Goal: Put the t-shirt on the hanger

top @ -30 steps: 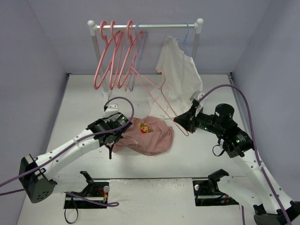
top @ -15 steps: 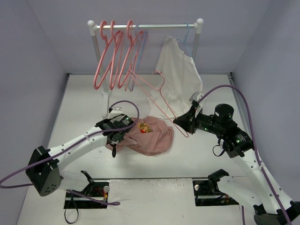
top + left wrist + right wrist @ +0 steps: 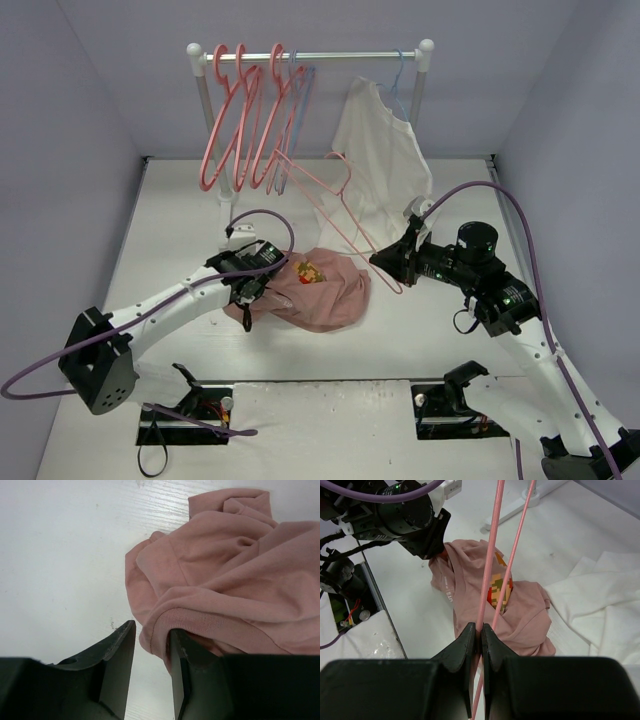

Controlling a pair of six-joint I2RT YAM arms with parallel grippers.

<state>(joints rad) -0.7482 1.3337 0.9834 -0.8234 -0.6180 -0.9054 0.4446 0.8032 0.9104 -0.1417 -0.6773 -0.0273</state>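
Observation:
The salmon-pink t-shirt lies crumpled on the white table, its yellow-and-red print facing up. My left gripper is at its left edge. In the left wrist view the gripper is open. The t-shirt's ribbed edge lies over the right finger and partly in the gap. My right gripper is shut on a thin rod of the coral-pink hanger and holds it tilted above the t-shirt, hook pointing back. In the right wrist view the gripper pinches the hanger over the t-shirt.
A white rack at the back carries several coral hangers and a white shirt on a pale blue hanger; the shirt's hem reaches the table. The rack's foot stands behind the left gripper. A white pad lies at the near edge.

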